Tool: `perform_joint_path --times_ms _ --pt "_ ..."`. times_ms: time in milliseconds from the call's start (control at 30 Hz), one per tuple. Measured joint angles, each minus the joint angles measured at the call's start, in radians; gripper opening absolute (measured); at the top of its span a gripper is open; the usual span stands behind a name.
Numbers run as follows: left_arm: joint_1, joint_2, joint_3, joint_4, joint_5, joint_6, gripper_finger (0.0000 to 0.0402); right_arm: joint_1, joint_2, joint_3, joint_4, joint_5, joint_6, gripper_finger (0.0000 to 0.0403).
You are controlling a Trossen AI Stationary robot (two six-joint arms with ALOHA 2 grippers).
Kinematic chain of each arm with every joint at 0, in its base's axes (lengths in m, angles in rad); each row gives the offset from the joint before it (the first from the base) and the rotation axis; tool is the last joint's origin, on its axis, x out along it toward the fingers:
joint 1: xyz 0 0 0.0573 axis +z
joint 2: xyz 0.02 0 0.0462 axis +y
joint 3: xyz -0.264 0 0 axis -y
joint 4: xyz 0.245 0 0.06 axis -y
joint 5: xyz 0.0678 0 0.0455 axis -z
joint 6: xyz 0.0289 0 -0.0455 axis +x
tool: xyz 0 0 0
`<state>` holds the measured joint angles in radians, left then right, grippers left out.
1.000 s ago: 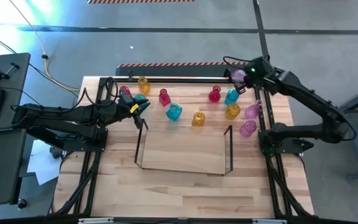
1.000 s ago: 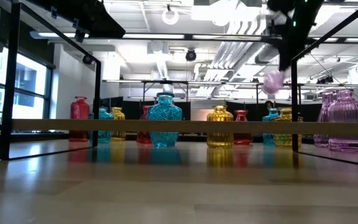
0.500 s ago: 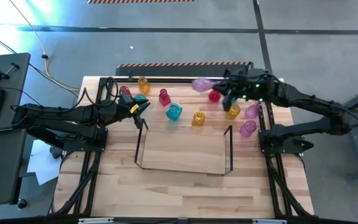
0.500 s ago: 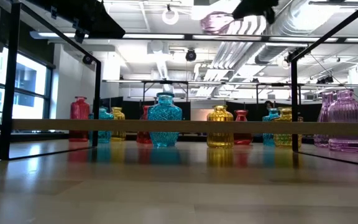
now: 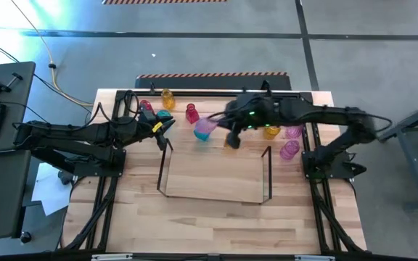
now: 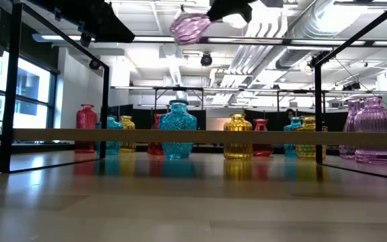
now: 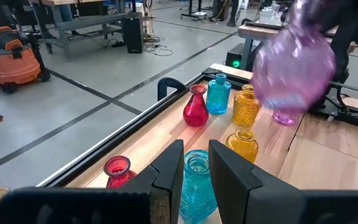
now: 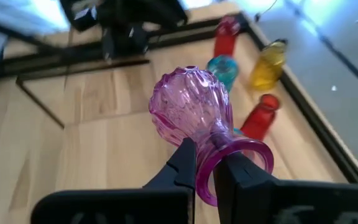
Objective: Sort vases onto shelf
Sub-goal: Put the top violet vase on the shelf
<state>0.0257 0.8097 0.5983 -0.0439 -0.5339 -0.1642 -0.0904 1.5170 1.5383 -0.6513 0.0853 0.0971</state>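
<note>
High view: right claw (image 5: pixel 216 127) clamped on pink vase (image 5: pixel 205 126) by its neck, carried on its side, body pointing nine o'clock. Shelf (image 5: pixel 215 194) lies at six o'clock, below. Left claw (image 5: pixel 167 123) partly open, empty, waiting near desk (image 5: pixel 209 225) rear-left vases.

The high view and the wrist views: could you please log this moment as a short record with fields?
right gripper: shut on the neck of the pink vase, carried in the air above the table's back half
pink vase pose: tipped sideways, not upright
left gripper: at the table's left back, nothing between its fingers, which are partly open
shelf: holds no vase
other vases: standing in a loose row behind the shelf
</note>
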Motion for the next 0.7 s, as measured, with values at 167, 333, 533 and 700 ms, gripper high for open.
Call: perform_joint_path --times_ms 167,333,533,700 --pt "0.0 0.0 0.0 -0.037 0.0 0.0 0.0067 0.039 0.194 0.225 -0.16 0.0 -0.031 0.0003" --pt "0.0 0.0 0.0 -0.075 0.0 0.0 0.0067 0.054 0.375 0.424 -0.335 -0.02 -0.038 0.0003" --pt "0.0 -0.006 0.0 -0.142 0.0 -0.002 0.0067 0.053 0.537 0.564 -0.499 -0.034 -0.038 0.0003" --pt "0.0 -0.006 0.0 -0.185 0.001 -0.027 0.0067 0.053 0.602 0.596 -0.542 -0.08 -0.046 0.0003"
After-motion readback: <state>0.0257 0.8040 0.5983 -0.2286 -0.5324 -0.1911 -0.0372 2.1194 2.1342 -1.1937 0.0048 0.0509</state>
